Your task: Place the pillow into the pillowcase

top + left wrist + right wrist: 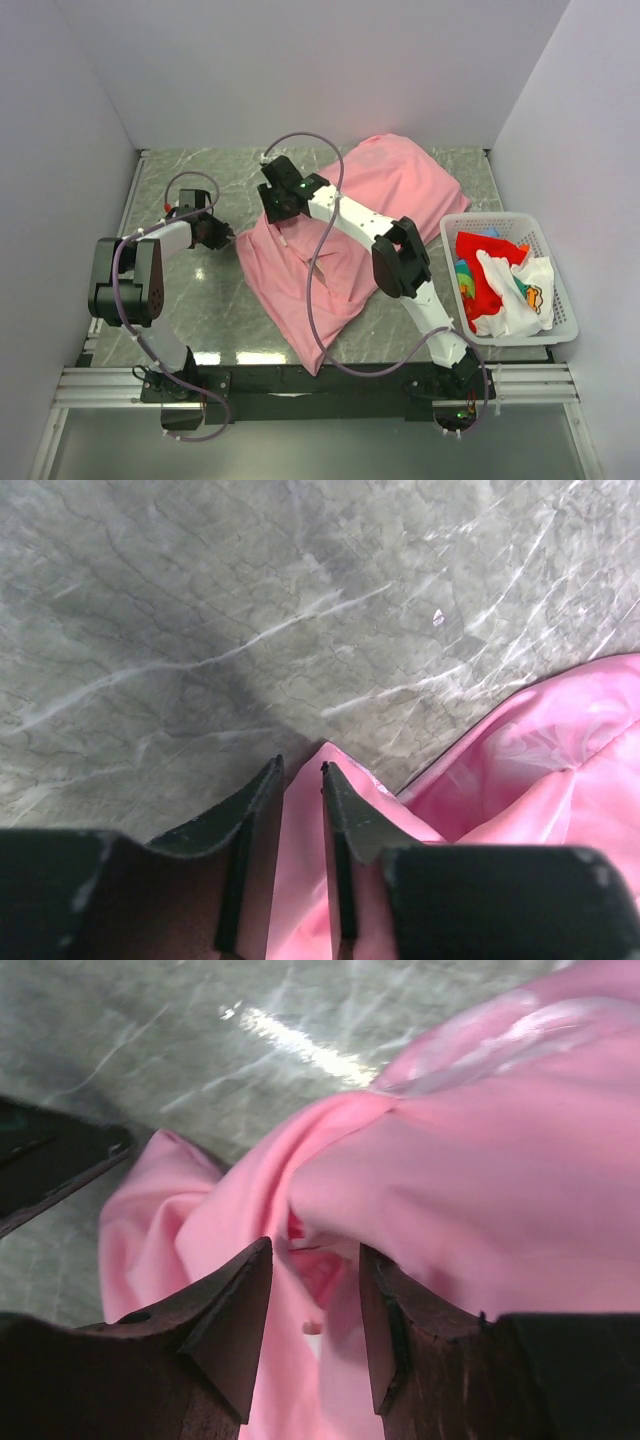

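Note:
The pink pillowcase [390, 190] lies bulging across the middle of the grey marble table [200, 300]. No cream pillow shows in any view. My left gripper [228, 237] is at the pillowcase's left corner. In the left wrist view it [300, 768] is closing on a strip of the pink fabric [540, 780]. My right gripper [278, 212] hovers over the pillowcase's upper left edge. In the right wrist view it [315, 1250] stands open over folds of the pink fabric [480, 1190] and a dark gap between them.
A white basket [497, 217] stands at the right edge, holding a red cloth [478, 250] and a white cloth with colourful print [525, 290]. Grey walls close in the left, back and right. The right arm's cable loops over the pillowcase.

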`<state>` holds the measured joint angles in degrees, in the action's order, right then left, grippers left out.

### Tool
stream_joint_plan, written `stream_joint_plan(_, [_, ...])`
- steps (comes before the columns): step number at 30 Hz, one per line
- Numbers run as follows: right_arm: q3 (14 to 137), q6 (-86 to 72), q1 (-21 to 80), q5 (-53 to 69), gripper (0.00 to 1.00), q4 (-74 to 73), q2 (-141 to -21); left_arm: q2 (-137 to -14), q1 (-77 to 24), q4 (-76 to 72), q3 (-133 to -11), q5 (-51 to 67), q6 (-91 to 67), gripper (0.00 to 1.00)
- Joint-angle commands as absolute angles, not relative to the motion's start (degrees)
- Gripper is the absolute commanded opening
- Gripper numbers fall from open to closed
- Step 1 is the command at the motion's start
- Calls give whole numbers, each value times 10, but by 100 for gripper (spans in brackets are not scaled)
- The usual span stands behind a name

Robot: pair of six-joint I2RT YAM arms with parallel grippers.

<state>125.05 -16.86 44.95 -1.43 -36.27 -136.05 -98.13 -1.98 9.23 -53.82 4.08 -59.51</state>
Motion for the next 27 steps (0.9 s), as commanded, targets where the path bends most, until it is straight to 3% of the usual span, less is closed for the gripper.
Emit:
stream_joint_plan(1, [1247, -165, 443, -39, 48, -346, -1352, -976, -20, 69, -543, 54, -601, 26])
stream_joint_plan(18, [1196, -204, 458, 13, 45, -301, -1353, -976, -21, 74, -548, 56, -601, 14])
stream_joint_plan(22, [1202, -214, 458, 47, 37, -287, -1362, -972, -21, 76, -549, 57, -599, 9])
stream_joint_plan(27, [1204, -224, 456, 73, 37, -280, -1362, -971, -21, 77, -549, 58, -599, 1])
